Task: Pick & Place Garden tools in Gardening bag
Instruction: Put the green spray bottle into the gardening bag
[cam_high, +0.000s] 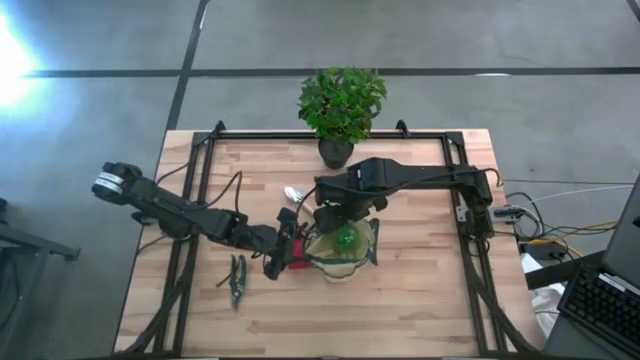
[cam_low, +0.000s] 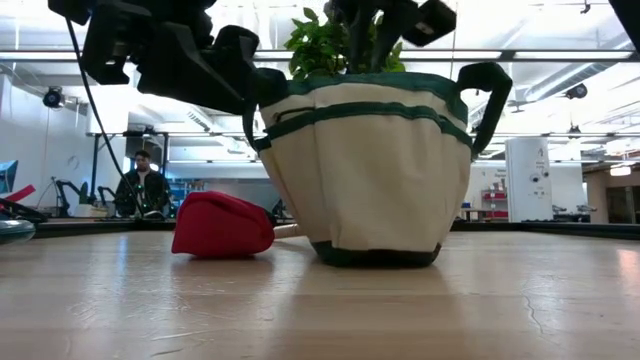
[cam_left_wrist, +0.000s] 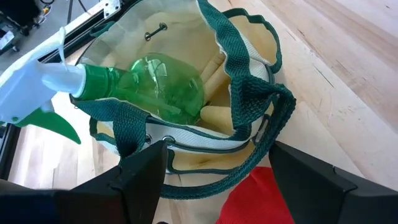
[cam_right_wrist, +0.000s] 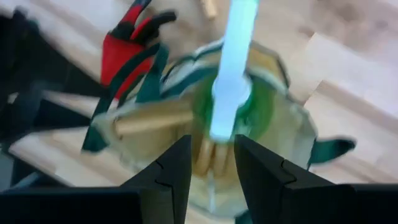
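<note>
Bag (cam_low: 365, 170), nearest the low camera, stands upright on the table (cam_low: 320, 310); a leafy sprig shows above its rim, and its contents are hidden from this level. Red glove (cam_low: 222, 226) lies on the wood just clear of the bag's base at the bag's 9 o'clock.

From above, the bag (cam_high: 345, 250) sits near the table centre. Spray bottle (cam_high: 345, 239) rests inside it, green body down among pale wooden handles (cam_left_wrist: 217, 115), white trigger head (cam_left_wrist: 28, 87) projecting over the rim.

Right gripper (cam_right_wrist: 211, 163) hangs directly above the bag; its fingers stand apart above the white nozzle without gripping it, so the bottle is released. The picture is blurred.

Left gripper (cam_left_wrist: 217, 167) hovers at the bag's 9 o'clock, over the glove (cam_left_wrist: 258, 199), fingers spread wide and empty; the glove is cut off at the frame edge.

Pruners (cam_high: 237, 280) lie on the table at the bag's 8 o'clock, well apart. A pale tool (cam_high: 293, 194) at 11 o'clock is partly hidden by the right arm. Potted plant (cam_high: 340, 108) stands at the far edge, 12 o'clock.
</note>
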